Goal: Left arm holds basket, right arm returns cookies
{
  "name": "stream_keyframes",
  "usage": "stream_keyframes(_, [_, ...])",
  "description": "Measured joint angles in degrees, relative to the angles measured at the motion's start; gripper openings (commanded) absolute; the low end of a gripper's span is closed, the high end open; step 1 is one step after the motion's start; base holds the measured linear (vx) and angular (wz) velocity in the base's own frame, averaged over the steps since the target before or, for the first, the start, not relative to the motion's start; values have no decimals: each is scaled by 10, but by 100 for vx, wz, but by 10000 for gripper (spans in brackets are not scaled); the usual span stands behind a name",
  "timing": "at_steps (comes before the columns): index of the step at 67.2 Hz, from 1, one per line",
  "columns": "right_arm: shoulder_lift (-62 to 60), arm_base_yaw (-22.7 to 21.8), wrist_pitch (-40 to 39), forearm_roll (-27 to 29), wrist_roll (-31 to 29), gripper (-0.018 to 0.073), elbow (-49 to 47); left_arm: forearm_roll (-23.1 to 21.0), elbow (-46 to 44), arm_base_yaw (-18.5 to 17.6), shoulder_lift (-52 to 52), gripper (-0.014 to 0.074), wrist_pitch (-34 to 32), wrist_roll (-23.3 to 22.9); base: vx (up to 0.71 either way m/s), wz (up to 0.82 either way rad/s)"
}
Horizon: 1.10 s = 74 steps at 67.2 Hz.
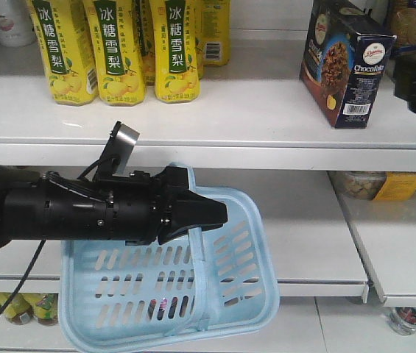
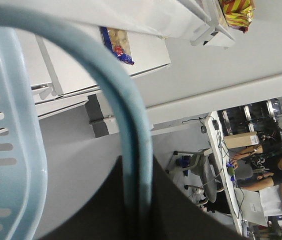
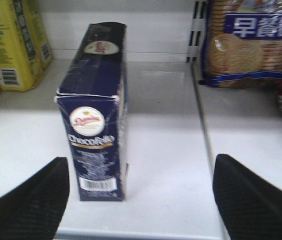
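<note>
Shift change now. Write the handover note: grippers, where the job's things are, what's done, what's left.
Left gripper: shut on the handle of the light blue basket, held out in front of the lower shelf.
Right gripper: open, empty, facing the cookie box.
Cookie box: upright on the upper white shelf, right of the yellow drink cartons, clear of both fingers.
Done: cookies are back on the shelf.
Left: pull the right arm away; the basket is not yet set down.

White upper shelf [image 1: 252, 110] carries yellow drink cartons [image 1: 119, 48] at left. Navy cookies box [image 1: 345, 62] stands upright at right, apart from them.
</note>
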Motion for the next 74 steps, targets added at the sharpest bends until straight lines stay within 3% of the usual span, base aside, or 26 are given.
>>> stream_keyframes(21, [-103,0,63,-3,-33,556,22,0,0,0,0,-4,0,0,0,0])
stream_keyframes(49, [-352,0,38,-17,-12,556,282,0,0,0,0,-4,0,0,0,0])
stream_keyframes(74, [-565,0,18,20,-10,556,448,0,0,0,0,-4,0,0,0,0])
